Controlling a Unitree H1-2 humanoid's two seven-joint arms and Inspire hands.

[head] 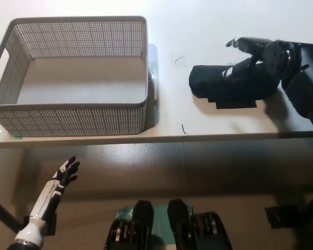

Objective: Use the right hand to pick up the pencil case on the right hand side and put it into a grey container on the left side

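At the worktop's (219,125) right, the right hand (258,57), fingers spread wide, hovers over the pencil case (219,86), whose long axis runs left-right; left hand (65,174) rests low, open.

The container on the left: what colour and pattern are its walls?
Grey, with a fine perforated mesh pattern; the container shows best in the head view.
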